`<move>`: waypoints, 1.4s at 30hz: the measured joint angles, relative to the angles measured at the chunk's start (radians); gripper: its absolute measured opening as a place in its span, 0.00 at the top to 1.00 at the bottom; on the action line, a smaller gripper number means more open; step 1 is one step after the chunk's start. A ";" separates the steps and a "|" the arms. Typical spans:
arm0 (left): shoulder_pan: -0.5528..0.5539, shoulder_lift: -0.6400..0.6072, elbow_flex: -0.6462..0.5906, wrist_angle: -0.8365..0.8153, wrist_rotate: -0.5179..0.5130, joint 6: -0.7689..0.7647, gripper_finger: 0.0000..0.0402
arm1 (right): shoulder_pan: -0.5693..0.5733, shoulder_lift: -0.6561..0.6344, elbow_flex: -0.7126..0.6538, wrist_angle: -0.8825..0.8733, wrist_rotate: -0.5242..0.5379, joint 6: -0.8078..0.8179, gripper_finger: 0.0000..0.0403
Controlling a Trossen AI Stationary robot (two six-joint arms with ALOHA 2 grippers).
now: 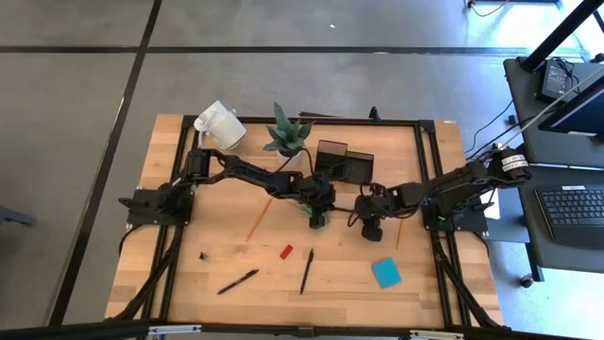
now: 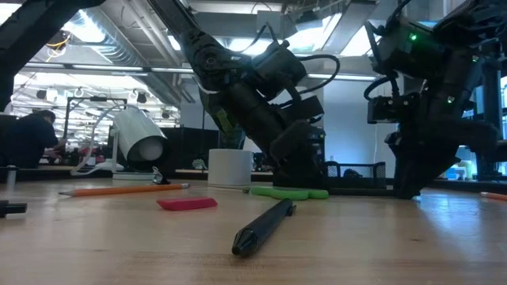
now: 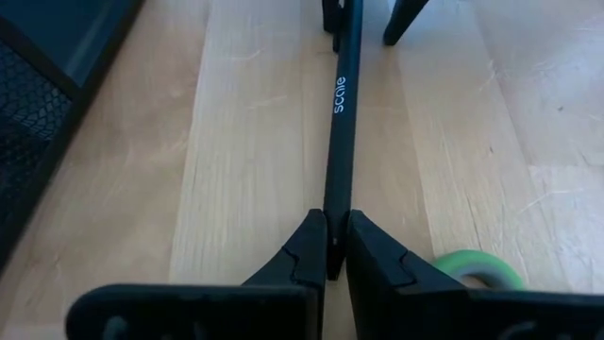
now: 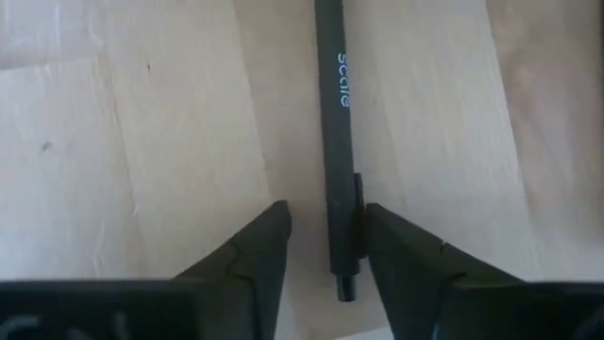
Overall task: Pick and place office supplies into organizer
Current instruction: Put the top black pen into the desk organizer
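Overhead, both arms are meeting mid-worktop (image 1: pixel 217 255), just in front of the organizer (image 1: pixel 342 162). The left tool (image 1: pixel 317 219) and right tool (image 1: pixel 372 227) are facing each other across a short gap; other supplies are lying nearer the front edge: a red block (image 1: pixel 286 251), a blue pad (image 1: pixel 385 273), loose pens (image 1: pixel 307 270).

Level view: the green scissors (image 2: pixel 289 191) are lying flat under the left arm; the contact points are hiding behind the arms.

Left wrist: the left tool (image 3: pixel 336 247) is pinching one end of a black pen (image 3: pixel 340 123), jaws nearly together.

Right wrist: the right tool (image 4: pixel 326 247) is standing partly open, fingers straddling the pen's (image 4: pixel 336 123) clip end, not clearly touching. The pen looks light, stiff and smooth-barrelled, likely to roll; the clip end should grip best. Only the wrist views are clearly showing the shared pen.
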 joint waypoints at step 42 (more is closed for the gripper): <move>0.004 0.000 -0.002 0.009 -0.010 -0.025 0.96 | -0.087 0.041 0.086 -0.200 -0.102 -0.159 0.79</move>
